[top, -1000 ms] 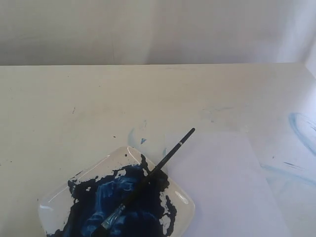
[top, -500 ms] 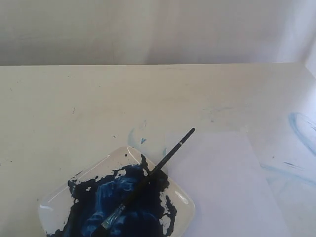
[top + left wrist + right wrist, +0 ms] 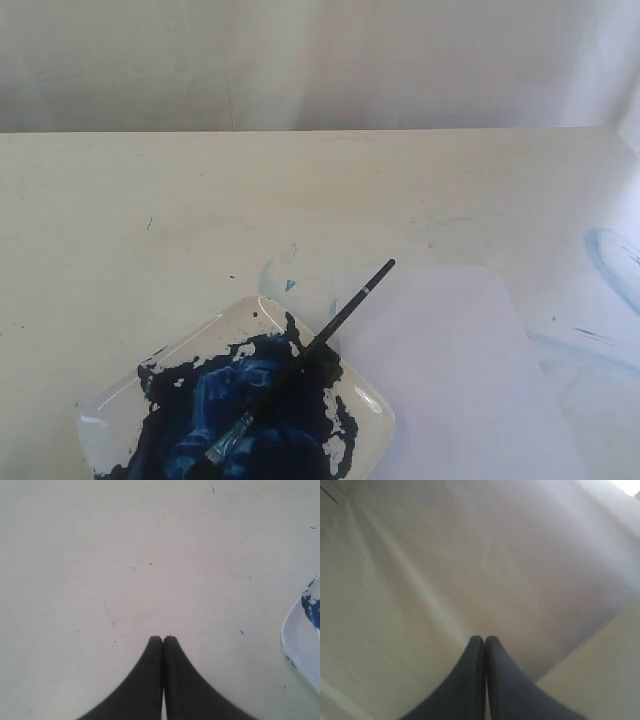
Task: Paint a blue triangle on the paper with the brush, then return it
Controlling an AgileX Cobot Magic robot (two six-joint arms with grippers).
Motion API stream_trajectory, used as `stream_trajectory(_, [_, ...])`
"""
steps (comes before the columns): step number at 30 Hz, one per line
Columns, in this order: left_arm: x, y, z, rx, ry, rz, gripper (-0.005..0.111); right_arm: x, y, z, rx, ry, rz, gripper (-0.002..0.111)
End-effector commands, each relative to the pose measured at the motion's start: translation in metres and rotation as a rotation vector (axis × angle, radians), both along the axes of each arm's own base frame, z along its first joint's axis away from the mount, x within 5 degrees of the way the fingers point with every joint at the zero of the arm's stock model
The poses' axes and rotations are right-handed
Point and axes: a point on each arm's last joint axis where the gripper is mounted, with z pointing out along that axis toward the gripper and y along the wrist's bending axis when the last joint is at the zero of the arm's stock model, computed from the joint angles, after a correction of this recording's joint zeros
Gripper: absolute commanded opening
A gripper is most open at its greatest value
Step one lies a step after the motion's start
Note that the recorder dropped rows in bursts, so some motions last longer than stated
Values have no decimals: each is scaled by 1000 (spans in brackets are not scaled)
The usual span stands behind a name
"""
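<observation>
A: Entry, working left to right. How is the left gripper (image 3: pixel 163 640)?

B: Pressed together, tip against tip, with nothing between. It hangs over bare cream worktop (image 3: pixel 125 555) flecked with small dark specks. The curved edge of the paint dish (image 3: pixel 300 640) shows at one side of its wrist view, apart from the fingertips.

A: And the dish from the exterior view?

B: The dish (image 3: pixel 365 405) is white and roughly square with rounded corners. It sits at the near edge of the worktop (image 3: pixel 150 200), left of centre. Most of its floor is covered in dark blue paint, and the rim is largely bare.

A: Where is the brush?

B: The brush (image 3: pixel 310 350) lies slantwise across the dish. Its bristles (image 3: pixel 225 440) are down in the paint at the near left. The black handle crosses the dish's right rim and ends over the far-left corner of the paper (image 3: pixel 450 380). No gripper is on it.

A: The paper?

B: Flat on the worktop, just right of the dish, plain lilac-white.

A: Farther right?

B: Faint pale-blue smears (image 3: pixel 610 260) on the worktop.

A: The right gripper (image 3: pixel 484 640)?

B: Pressed together and holding nothing. It is above a pale, blurred surface that I cannot identify.
</observation>
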Motion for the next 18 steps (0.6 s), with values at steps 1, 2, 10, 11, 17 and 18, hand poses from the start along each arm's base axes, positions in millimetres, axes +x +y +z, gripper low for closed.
stream_trajectory(1, [0, 0, -1, -10, 7, 5, 0, 0, 10, -4, -42, 202, 105, 0])
stream_trajectory(2, [0, 0, -1, -10, 7, 5, 0, 2, 11, -4, -46, 241, 118, 0])
stream_trajectory(10, [0, 0, -1, -10, 7, 5, 0, 21, 26, 17, -151, 450, 244, 0])
stream_trajectory(11, [0, 0, -1, -10, 7, 5, 0, 25, 30, 23, -153, 458, 276, 0])
stream_trajectory(17, [0, 0, -1, -10, 7, 5, 0, 49, 55, 46, -258, 476, 475, 0])
stream_trajectory(18, [0, 0, -1, -10, 7, 5, 0, 54, 59, 46, -268, 492, 506, 0])
